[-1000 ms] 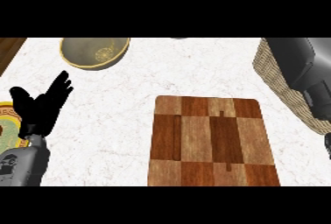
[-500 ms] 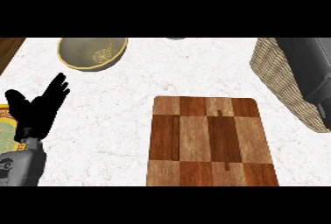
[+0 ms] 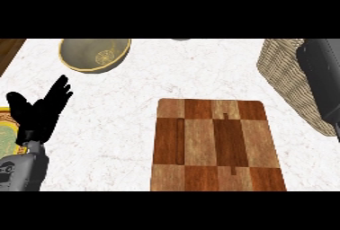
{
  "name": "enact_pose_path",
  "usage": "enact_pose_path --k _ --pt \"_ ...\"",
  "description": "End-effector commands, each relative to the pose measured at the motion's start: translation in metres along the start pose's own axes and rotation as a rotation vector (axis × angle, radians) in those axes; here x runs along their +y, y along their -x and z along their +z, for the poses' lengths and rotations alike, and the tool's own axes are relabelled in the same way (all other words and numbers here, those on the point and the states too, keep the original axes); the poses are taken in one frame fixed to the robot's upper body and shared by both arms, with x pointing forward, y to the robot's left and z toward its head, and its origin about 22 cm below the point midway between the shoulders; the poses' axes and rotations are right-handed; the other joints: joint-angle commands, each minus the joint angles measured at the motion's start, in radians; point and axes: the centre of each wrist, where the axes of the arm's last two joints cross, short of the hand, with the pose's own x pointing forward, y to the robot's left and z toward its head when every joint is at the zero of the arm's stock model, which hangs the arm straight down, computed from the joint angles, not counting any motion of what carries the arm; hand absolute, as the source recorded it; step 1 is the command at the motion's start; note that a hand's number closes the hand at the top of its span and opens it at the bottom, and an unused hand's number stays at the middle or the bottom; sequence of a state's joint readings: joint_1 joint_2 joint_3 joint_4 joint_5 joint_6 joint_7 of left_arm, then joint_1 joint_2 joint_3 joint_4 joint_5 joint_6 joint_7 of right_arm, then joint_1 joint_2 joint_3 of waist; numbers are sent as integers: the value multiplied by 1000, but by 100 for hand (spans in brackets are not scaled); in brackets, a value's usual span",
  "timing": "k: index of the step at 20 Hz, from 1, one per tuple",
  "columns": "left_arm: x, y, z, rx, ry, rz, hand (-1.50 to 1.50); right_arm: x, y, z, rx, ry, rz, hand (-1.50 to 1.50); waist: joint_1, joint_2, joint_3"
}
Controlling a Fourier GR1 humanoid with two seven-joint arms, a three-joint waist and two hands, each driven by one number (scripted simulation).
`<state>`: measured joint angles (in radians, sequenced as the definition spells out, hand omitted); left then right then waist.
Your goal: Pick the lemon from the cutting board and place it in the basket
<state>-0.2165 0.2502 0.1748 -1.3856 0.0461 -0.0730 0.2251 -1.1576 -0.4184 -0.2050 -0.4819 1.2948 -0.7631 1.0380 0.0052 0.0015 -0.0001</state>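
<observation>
The wooden cutting board lies right of the middle, and its checkered top is bare. I see no lemon anywhere. The wicker basket stands at the right edge. My right forearm stretches over it and hides its inside; the right hand itself is out of view. My left hand rests open at the left, fingers up, well away from the board.
A yellowish bowl with a round gold pattern on its inside sits at the back left. Part of a yellow plate shows at the left edge. White marble counter lies between the left hand and the board.
My right forearm has shifted towards the right edge, so more of the basket's weave shows. The left hand has barely moved.
</observation>
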Motion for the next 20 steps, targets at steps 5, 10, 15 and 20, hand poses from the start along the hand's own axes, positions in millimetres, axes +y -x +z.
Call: enact_pose_path --k 5,10,15,20 --pt "-2 -8 -9 -13 -8 -20 0 6 32 -9 59 0 -66 -150 -1 0 0" --pt "-11 -8 -5 1 -18 -17 0 -14 30 -31 59 59 -183 -150 -15 -5 0" --pt "1 4 6 20 -24 -15 0 -25 37 -40 191 212 -396 -150 -22 -10 1" --pt "6 8 12 19 -49 -9 0 -55 51 -49 253 248 -518 -150 -54 -23 0"
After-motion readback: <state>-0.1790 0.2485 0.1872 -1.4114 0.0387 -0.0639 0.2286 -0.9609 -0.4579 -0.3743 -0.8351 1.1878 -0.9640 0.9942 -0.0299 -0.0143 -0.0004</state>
